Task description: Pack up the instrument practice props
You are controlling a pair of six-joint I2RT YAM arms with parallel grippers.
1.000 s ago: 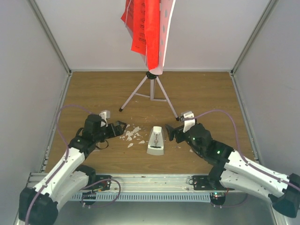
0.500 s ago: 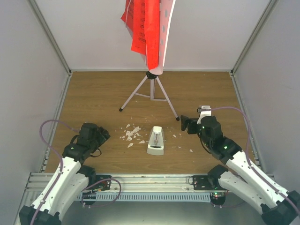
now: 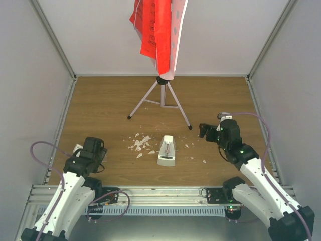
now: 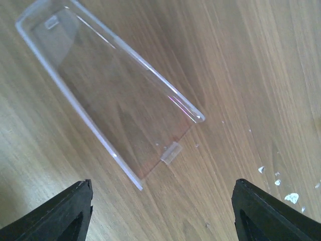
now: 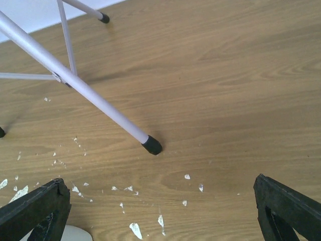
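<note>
Left arm [image 3: 67, 193]: you are looking at white shell links meeting black joint housings.
Right arm [image 3: 258, 173]: you are seeing the same white links and black joints, with a green light [image 3: 242, 149] glowing on one housing.
Cables: a mauve cable [image 3: 40, 143] is running off the left arm, and a second mauve cable [image 3: 253, 116] is running off the right.
Bases: black mounts [image 3: 108, 195] are sitting on a ribbed silver rail [image 3: 160, 201].
Left gripper [image 4: 161, 201]: its fingers [image 4: 62, 216] are showing as matte black wedges with sharp edges.
Right gripper [image 5: 159, 201]: its fingers [image 5: 283, 208] are showing the same matte black, blocky and angular.
Wrist camera: a small white block [image 3: 224, 118] is sitting atop the right wrist.
</note>
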